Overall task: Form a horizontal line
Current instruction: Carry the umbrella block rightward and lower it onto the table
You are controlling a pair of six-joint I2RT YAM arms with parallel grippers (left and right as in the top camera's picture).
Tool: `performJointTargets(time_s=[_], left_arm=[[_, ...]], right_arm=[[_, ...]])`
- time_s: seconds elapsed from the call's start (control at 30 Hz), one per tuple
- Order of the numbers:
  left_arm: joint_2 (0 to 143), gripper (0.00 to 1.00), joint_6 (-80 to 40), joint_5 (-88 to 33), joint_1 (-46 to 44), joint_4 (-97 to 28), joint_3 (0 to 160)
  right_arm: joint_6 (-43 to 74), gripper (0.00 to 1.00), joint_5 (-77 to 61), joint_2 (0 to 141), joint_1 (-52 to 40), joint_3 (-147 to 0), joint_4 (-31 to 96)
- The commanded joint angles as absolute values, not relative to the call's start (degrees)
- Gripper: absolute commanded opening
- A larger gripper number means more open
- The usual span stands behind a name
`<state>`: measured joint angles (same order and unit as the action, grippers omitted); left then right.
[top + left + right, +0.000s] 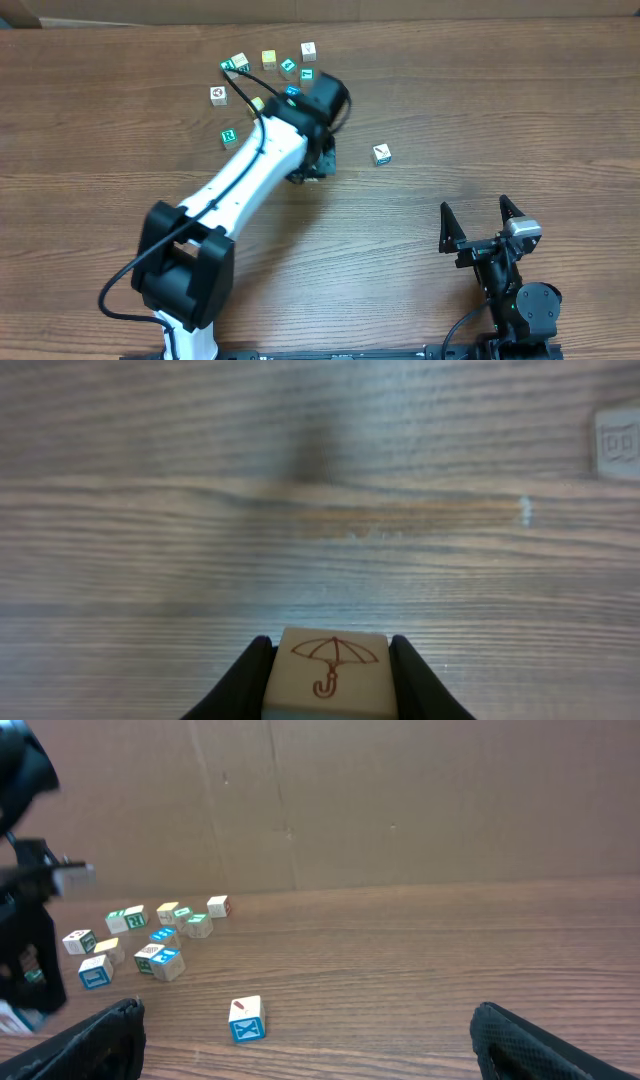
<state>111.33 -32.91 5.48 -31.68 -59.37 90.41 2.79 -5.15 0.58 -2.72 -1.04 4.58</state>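
My left gripper (313,167) is shut on a white-tan cube with a red umbrella picture (330,667), which sits between the black fingers (330,648) low over bare table. No straight row of touching cubes shows in any view. A lone white cube with a blue side (381,153) lies right of the left gripper; it also shows in the right wrist view (245,1019). My right gripper (480,220) is open and empty near the front edge, its fingers (315,1032) spread wide.
Several loose letter cubes lie scattered at the back of the table (269,59), some teal-faced (228,136), also in the right wrist view (150,935). A blurred cube (617,445) shows at the right edge of the left wrist view. A brown wall backs the table.
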Motion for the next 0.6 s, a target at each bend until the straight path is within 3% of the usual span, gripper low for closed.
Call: performJointTargets(time_s=[0.0, 0.57], left_arm=[[110.5, 0.22, -39.03, 13.43, -33.45, -53.84, 85.47], [110.56, 0.17, -38.39, 13.54, -31.83, -41.43, 76.69]], right_arm=[[2.94, 1.0, -5.23, 0.16, -2.55, -0.45, 4.38], [2.94, 1.0, -5.23, 0.16, -2.55, -0.45, 4.38]])
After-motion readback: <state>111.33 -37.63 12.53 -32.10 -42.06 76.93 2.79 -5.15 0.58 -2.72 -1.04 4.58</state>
